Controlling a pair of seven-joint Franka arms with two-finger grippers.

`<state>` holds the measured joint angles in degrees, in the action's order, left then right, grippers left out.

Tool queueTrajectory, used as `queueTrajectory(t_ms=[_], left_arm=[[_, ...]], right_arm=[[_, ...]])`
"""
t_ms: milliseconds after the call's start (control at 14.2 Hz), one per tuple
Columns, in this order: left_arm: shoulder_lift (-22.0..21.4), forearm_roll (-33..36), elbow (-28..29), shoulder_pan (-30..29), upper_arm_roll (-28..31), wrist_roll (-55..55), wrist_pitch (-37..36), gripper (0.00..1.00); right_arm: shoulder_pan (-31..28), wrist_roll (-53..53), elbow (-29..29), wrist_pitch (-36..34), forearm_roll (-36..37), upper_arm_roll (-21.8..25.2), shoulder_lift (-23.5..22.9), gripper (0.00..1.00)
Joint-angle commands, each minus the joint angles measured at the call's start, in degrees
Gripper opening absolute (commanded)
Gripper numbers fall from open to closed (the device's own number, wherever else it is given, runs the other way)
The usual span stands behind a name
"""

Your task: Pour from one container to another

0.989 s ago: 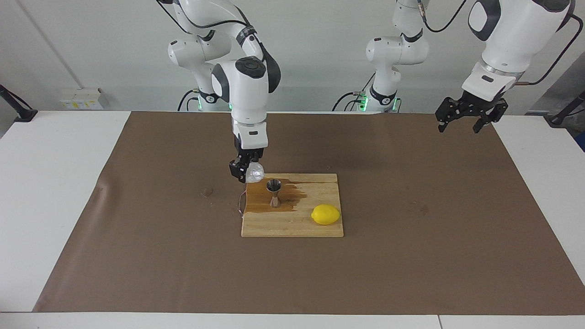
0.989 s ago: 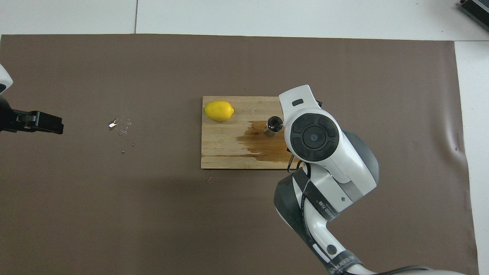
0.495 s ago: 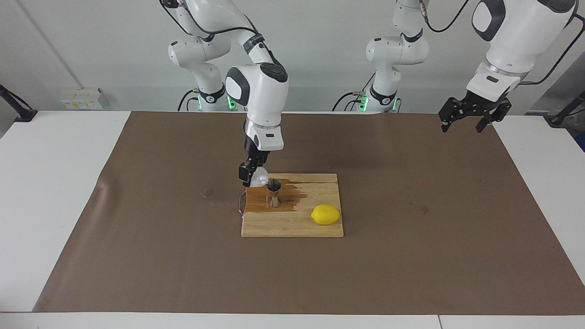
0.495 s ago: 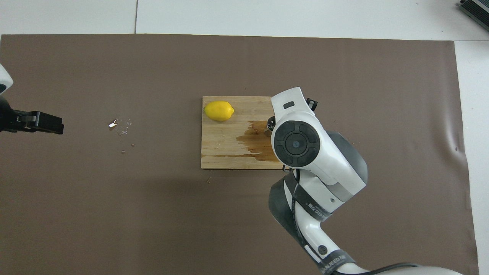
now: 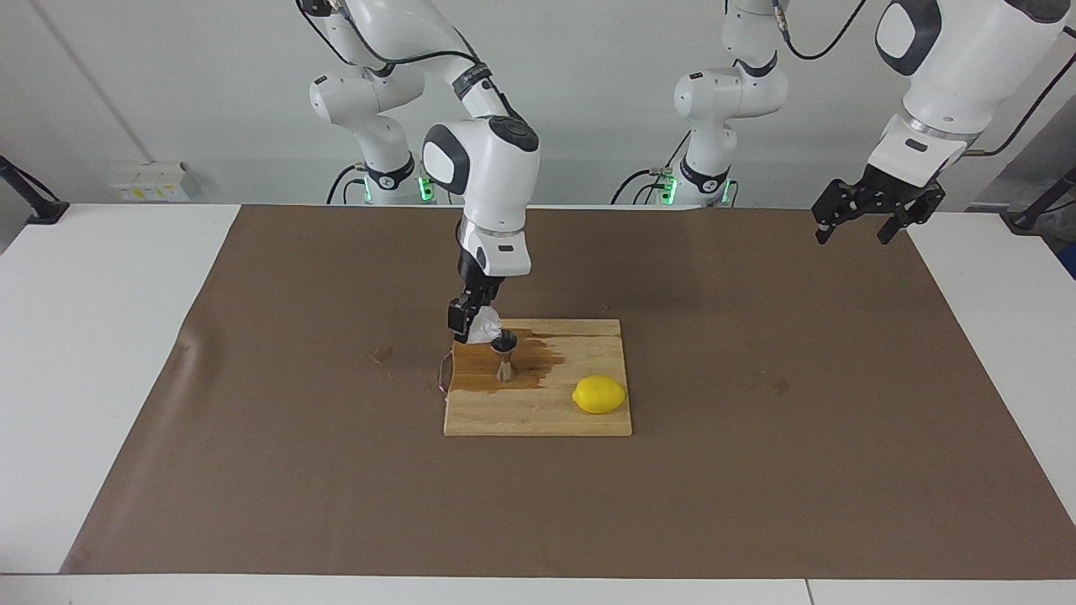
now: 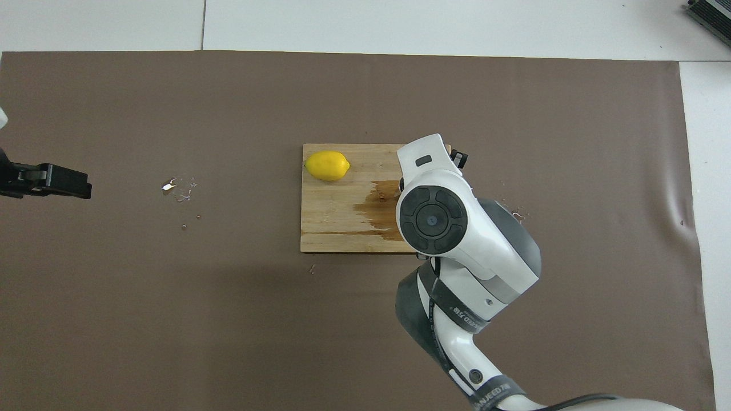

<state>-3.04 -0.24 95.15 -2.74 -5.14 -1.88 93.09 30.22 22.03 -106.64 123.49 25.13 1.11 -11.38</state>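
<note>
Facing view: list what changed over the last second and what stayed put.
The right gripper, shut on the plastic cup, carried it sideways toward the jigger and tipped it until its mouth sits over the jigger's top. The left gripper, open, rose slightly over the left arm's end of the table. Jigger, lemon and cutting board with its wet stain stayed put.

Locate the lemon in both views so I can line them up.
Facing view: lemon on the cutting board's corner farthest from the robots, toward the left arm's end.
Overhead view: lemon at the board's upper corner.
Shared landmark: the dark wet stain on the board.
</note>
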Motion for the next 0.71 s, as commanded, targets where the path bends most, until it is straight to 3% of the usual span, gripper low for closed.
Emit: queueTrajectory(t_ms=[0, 636], left_arm=[[0.14, -0.82, -0.48, -1.04, -0.58, -0.40, -0.09, 1.00], [0.23, -1.08, -0.14, -1.04, -0.58, -0.05, -0.28, 1.00]], right_arm=[[0.19, -1.46, 1.09, -0.71, 1.86, -0.24, -0.75, 0.25], [0.28, -1.37, 0.91, -0.88, 2.03, -0.24, -0.66, 0.25]])
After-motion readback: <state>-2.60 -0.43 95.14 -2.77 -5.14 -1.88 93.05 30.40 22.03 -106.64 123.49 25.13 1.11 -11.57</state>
